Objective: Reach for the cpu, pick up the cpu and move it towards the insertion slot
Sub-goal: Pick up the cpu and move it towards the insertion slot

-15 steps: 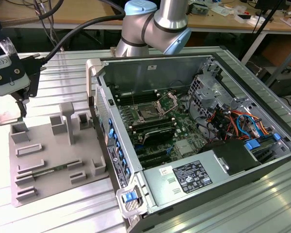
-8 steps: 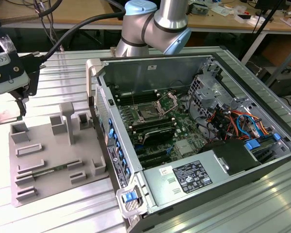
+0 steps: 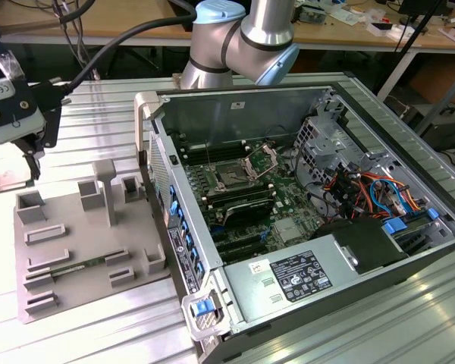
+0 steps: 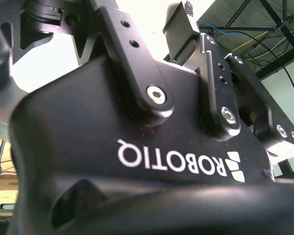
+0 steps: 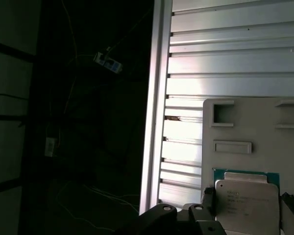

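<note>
A: Right, largest first. What carries the work?
B: A ribbed aluminium desk (image 3: 98, 106). An open grey metal computer case (image 3: 394, 129) lies on it, motherboard exposed. Just beside the case, toward the exterior view's left, sits a flat grey plastic fixture plate (image 3: 76, 227) with raised square frames.
A: The black robot hand (image 3: 32, 168)?
B: In the exterior view it hangs over the plate's far left corner, well apart from the case.
A: The insertion slot?
B: The square dark insertion slot (image 3: 231, 179) sits mid-motherboard, and its shiny hinged metal frame (image 3: 262, 159) stands open.
A: The cpu?
B: In the first wrist view, the small flat square cpu (image 5: 247, 198), silvery metal top with a green edge, sits between the hand's fingers (image 5: 208, 198). They are narrowed against two opposite sides of it, with the plate behind.
</note>
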Controlling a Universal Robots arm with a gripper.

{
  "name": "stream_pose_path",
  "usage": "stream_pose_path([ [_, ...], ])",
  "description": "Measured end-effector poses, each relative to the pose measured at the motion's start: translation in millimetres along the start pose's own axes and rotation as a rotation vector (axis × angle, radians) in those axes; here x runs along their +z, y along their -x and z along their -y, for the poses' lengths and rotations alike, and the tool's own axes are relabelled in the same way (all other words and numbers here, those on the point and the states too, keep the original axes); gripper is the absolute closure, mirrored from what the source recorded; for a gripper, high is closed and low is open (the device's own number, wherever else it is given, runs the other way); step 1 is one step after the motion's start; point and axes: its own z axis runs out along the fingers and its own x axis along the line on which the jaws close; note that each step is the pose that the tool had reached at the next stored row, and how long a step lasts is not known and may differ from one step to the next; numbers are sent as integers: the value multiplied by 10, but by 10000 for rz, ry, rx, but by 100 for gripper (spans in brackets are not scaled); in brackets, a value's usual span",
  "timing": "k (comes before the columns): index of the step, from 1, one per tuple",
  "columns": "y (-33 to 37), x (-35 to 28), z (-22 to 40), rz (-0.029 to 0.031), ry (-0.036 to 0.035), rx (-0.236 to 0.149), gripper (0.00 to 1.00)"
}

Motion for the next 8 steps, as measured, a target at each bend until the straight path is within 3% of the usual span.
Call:
stream_pose_path([
  [8,0,-17,-1,0,1,0,45],
])
